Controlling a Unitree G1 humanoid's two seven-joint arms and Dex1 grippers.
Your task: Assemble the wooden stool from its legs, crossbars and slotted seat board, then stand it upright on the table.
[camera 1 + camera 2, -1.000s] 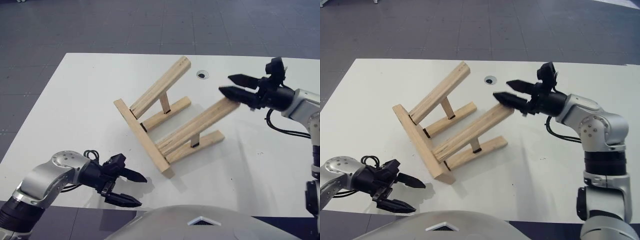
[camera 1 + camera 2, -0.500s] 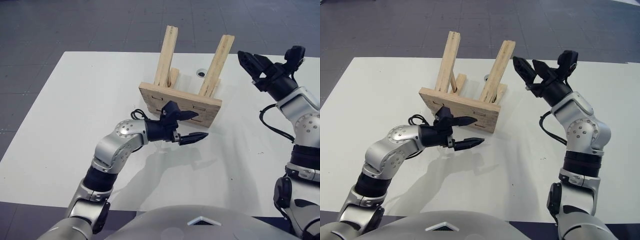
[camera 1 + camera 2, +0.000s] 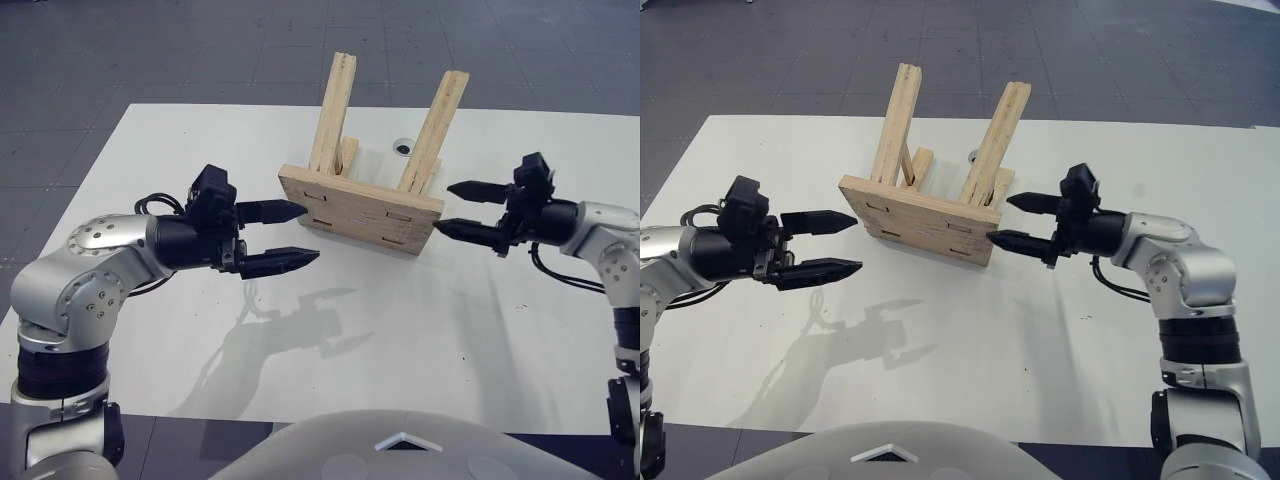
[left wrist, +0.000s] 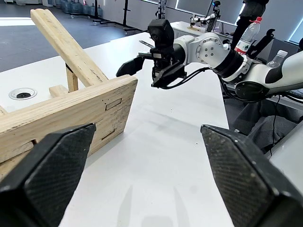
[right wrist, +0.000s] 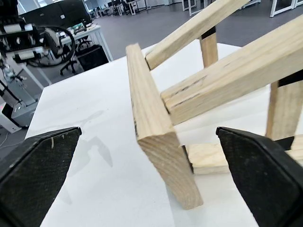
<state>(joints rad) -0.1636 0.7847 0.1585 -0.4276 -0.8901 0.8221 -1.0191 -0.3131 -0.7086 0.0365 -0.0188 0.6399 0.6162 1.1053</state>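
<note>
Stool [image 3: 372,196], assembled but not yet upright: slotted seat board [image 3: 355,208] rests on one long edge toward the far middle of the white table [image 3: 420,340], with the legs [image 3: 332,105] slanting up and away from the robot. Left gripper [image 3: 308,232], fingers spread, sits just beside the board's left end; right gripper [image 3: 445,206], fingers spread, sits just beside its right end, and neither appears to touch. Step in hand looks like the final righting: you would need to close on both ends and rotate the board until the legs point down onto the table.
</note>
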